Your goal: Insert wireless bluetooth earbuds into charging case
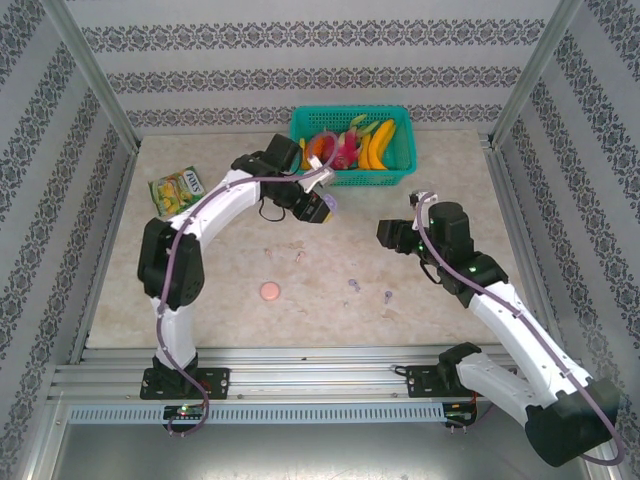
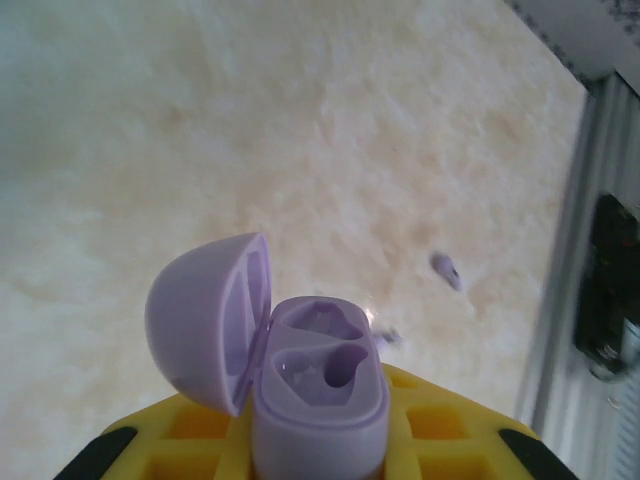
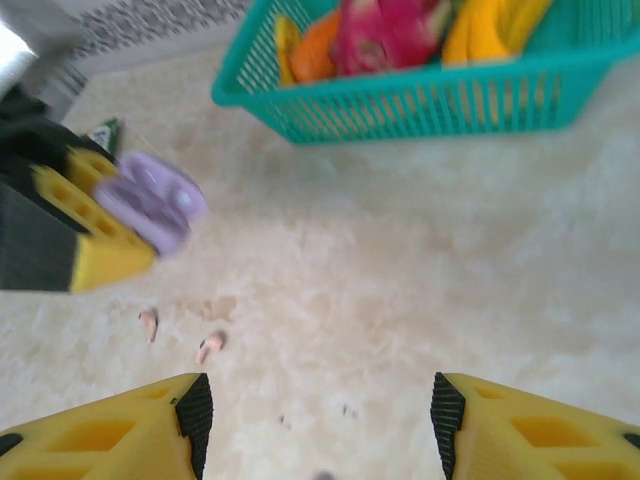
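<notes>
Left gripper point(image 1: 325, 207) raised over the back-middle of the table point(image 1: 320, 325), just in front of the teal basket point(image 1: 355, 150). It is clamped on the base of the purple case point(image 2: 320, 395), its yellow fingers point(image 2: 435, 430) pressed to either side. Case lid point(image 2: 205, 320) swung open to the left on its hinge, with two moulded wells facing the wrist camera. Right gripper point(image 3: 318, 420) hangs over the table right of centre, well apart from the case, with its jaws spread wide and only bare table between them. Purple earbuds point(image 1: 352, 286) lie loose on the table front of centre, the pair a little apart, between the two arms; one point(image 2: 447, 270) shows small and blurred beyond the case in the left wrist view. Pink earbuds point(image 3: 210, 346) also on the table, near each other, below and in front of the held case — too small to tell which way they lie. Round pink case point(image 1: 270, 291) sits closed and flat on the table, left of the purple pair. Basket holds fruit point(image 3: 385, 35): bananas, something orange, a pink dragon fruit. Green snack packet point(image 1: 176, 190) lies at the left edge, beside the left arm.
</notes>
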### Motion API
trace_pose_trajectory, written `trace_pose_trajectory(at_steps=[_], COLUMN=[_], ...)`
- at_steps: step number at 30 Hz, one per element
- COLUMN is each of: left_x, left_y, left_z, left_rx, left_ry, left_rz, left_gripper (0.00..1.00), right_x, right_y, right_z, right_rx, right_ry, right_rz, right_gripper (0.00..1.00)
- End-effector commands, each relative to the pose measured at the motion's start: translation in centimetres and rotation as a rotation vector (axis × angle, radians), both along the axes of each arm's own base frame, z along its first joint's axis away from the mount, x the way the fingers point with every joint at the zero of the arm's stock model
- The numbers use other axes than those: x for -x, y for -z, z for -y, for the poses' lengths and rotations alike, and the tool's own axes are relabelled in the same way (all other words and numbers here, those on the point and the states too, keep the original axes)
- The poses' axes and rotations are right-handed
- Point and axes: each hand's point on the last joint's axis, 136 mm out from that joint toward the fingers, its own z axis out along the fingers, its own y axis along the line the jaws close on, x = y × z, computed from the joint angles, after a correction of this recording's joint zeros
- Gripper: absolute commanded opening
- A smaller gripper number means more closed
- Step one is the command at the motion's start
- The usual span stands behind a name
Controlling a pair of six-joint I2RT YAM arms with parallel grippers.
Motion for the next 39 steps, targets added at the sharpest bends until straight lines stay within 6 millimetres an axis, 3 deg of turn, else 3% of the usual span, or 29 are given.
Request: trace_pose_trajectory(at_steps=[1, 4, 8, 14, 19, 27, 39], left_x=[-4.2, -5.2, -5.5, -4.4, -2.4, 0.8, 1.6], left_y=[-3.2, -3.4, -2.9, -3.3, -5.8, -8.6, -10.1], left_z=[-0.5, -1.6, -2.9, -3.9, -4.1, -3.0, -3.0], left_rx=[0.059, 0.049, 0.069, 0.273, 0.451, 0.619, 0.641], left_ry=[-0.143, -0.239, -0.338, -0.457, -0.456, -0.323, -0.300], left_rz=[0.295, 0.455, 0.538, 0.654, 0.838, 0.891, 0.961], left_gripper=[0.00, 0.00, 0.00, 0.00, 0.00, 0.00, 0.00], right_x=[1.4, 2.0, 2.5, 3.1, 3.3, 2.6, 2.4], right_y=[4.1, 6.2, 8.0, 10.0, 10.6, 11.1, 13.8], right_z=[1.1, 1.1, 0.7, -0.1, -0.7, -1.5, -4.5], right_rx=[-0.026, 0.009, 0.047, 0.099, 0.122, 0.203, 0.263], right_ry=[0.123, 0.141, 0.124, 0.096, 0.073, 0.025, -0.141], right_rz=[-0.216, -0.296, -0.364, -0.428, -0.454, -0.496, -0.625], right_gripper=[0.62, 0.62, 0.63, 0.63, 0.63, 0.64, 0.62])
